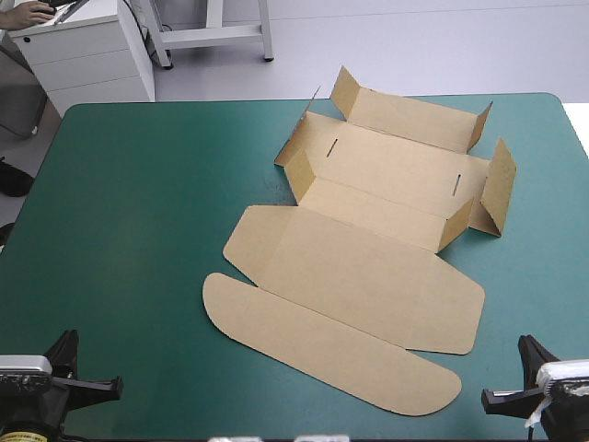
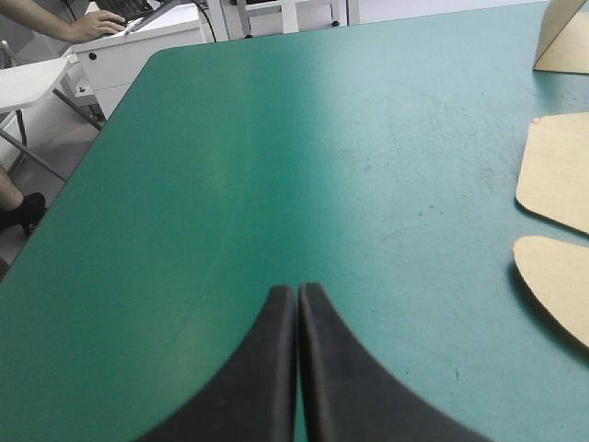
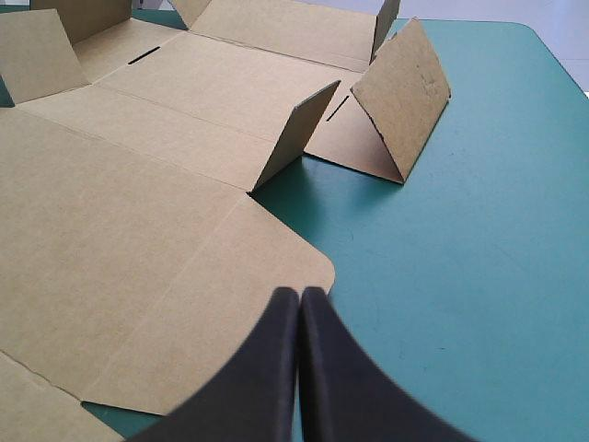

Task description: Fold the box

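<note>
The brown box (image 1: 368,249) is lying opened out on the teal-green cover (image 1: 138,230), filling the middle and upper right of the high view. Its long rounded tuck flap (image 1: 322,345) is lying flat toward the lower centre, with the broad lid panel (image 1: 359,267) just above it. Further up, the base panel (image 1: 396,170) is showing two narrow slots. The far wall (image 1: 414,120) and the right side wall (image 1: 500,189) are already leaning partway up rather than lying flat.

The left gripper (image 2: 297,304) is hanging over bare cover with its black fingers pressed together into one point and gripping nothing. The box's rounded edges (image 2: 557,180) are showing well off to one side of it. The right gripper (image 3: 300,304) is likewise pinched together and empty. It is hovering over bare cover beside the lid's rounded corner (image 3: 313,262), with a small upright flap (image 3: 294,138) and the tented side wall (image 3: 405,92) ahead of it.

The folding appears to be only just beginning, with both arms parked at the lower corners of the high view and neither touching the board. The next move is probably calling for both arms to travel in toward the base panel. One would be steadying the sheet while the other is raising a wall along its crease. The board looks light and loose, so pushing one side alone could be sliding the whole sheet.
</note>
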`<state>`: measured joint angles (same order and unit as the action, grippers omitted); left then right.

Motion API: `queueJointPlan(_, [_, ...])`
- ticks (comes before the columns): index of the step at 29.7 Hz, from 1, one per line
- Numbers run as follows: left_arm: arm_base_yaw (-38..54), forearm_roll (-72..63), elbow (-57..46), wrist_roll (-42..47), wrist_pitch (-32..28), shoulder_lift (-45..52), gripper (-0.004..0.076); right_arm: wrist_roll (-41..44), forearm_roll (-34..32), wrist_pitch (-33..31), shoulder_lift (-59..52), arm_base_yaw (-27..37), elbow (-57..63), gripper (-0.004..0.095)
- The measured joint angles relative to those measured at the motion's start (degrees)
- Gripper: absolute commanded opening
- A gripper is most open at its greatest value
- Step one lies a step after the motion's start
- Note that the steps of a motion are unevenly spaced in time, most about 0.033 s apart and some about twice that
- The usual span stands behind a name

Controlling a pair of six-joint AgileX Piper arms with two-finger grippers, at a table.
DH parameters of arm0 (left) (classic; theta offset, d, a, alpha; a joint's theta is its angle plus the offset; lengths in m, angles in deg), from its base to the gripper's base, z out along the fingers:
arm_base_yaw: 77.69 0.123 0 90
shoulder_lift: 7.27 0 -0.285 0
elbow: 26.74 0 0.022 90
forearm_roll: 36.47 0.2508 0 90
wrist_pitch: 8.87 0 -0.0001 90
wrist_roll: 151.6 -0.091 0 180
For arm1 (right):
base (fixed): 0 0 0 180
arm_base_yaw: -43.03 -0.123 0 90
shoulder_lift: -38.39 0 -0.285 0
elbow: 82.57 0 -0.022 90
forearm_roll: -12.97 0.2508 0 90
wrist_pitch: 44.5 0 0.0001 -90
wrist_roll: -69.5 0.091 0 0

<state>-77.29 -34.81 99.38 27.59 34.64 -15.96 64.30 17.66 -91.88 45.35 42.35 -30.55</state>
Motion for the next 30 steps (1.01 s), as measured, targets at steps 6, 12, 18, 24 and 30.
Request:
queueJointPlan(6, [0.0, 0.0, 0.0, 0.0, 0.0, 0.0, -0.001, 0.0, 0.0, 0.0, 0.0, 0.0, 0.0, -0.002])
queueJointPlan(12, [0.0, 0.0, 0.0, 0.0, 0.0, 0.0, -0.001, 0.0, 0.0, 0.0, 0.0, 0.0, 0.0, -0.0016])
queueJointPlan(18, [0.0, 0.0, 0.0, 0.0, 0.0, 0.0, -0.001, 0.0, 0.0, 0.0, 0.0, 0.0, 0.0, 0.0082])
queueJointPlan(24, [0.0, 0.0, 0.0, 0.0, 0.0, 0.0, -0.001, 0.0, 0.0, 0.0, 0.0, 0.0, 0.0, 0.0479])
queueJointPlan(30, [0.0, 0.0, 0.0, 0.0, 0.0, 0.0, -0.001, 0.0, 0.0, 0.0, 0.0, 0.0, 0.0, 0.0657])
